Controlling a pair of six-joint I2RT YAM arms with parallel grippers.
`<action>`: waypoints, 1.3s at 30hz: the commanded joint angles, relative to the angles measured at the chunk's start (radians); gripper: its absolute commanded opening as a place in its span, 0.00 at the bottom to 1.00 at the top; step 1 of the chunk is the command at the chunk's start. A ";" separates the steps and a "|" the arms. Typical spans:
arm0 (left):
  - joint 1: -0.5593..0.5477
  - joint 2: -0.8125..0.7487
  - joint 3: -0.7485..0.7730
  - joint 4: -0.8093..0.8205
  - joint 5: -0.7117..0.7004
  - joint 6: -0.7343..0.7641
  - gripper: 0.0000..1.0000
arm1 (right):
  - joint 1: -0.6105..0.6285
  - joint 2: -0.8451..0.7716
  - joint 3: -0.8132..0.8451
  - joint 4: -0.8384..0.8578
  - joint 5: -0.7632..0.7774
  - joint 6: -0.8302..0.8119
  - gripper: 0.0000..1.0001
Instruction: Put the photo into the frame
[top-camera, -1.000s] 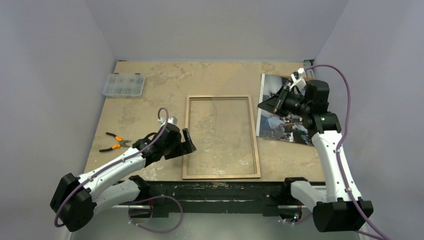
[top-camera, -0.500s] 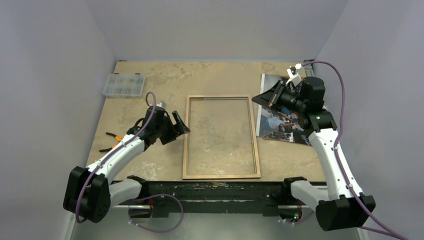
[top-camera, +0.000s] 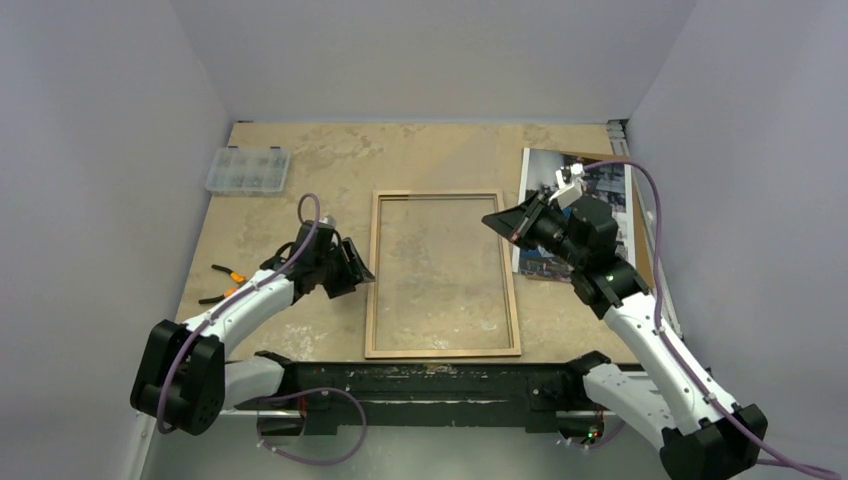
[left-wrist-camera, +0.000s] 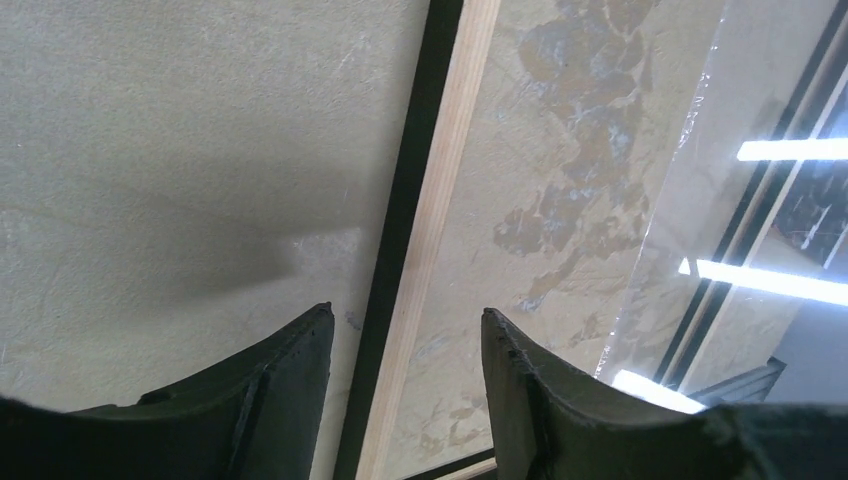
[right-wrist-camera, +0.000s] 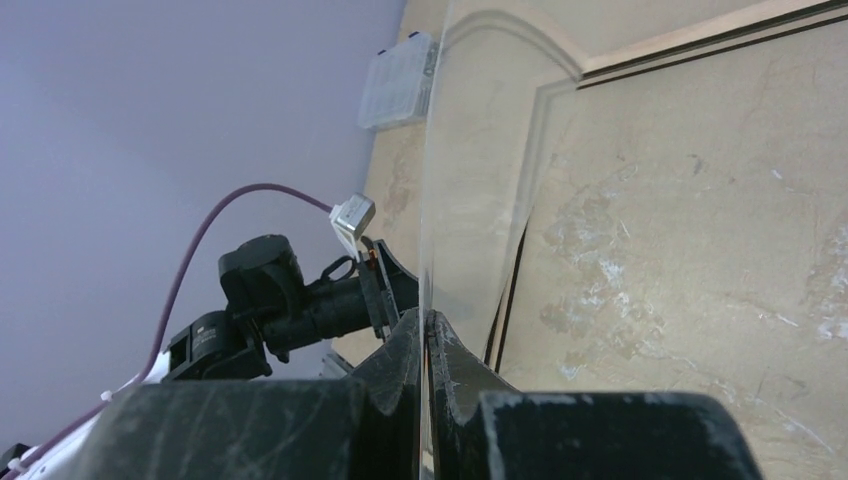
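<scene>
Currently left gripper (left-wrist-camera: 405, 335) is spread, one finger on each side of the frame's (left-wrist-camera: 443, 180) left rail, with a gap on both sides. Right gripper (right-wrist-camera: 427, 325) is pressed together on the edge of a clear sheet (right-wrist-camera: 480, 150), which rises from its fingertips above the frame. Photo (top-camera: 603, 187) lies flat on the table (top-camera: 330, 160), behind and right of the right gripper, partly under that arm and outside the frame.

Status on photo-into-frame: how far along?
Done: the frame lies back side up. In hand: the right tool is shut on a clear sheet raised over the frame. The left tool straddles the frame's left rail, jaws apart. Left: the photo lies outside the frame to its right, not yet inserted.
</scene>
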 joint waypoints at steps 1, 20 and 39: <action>0.006 0.018 0.010 -0.010 -0.018 0.036 0.52 | 0.053 -0.038 -0.112 0.288 0.084 0.107 0.00; 0.006 0.108 0.004 0.004 -0.025 0.062 0.29 | 0.095 -0.079 -0.205 0.412 0.081 0.071 0.00; 0.006 0.127 0.021 -0.028 -0.044 0.076 0.18 | 0.119 -0.021 -0.233 0.397 0.084 0.060 0.00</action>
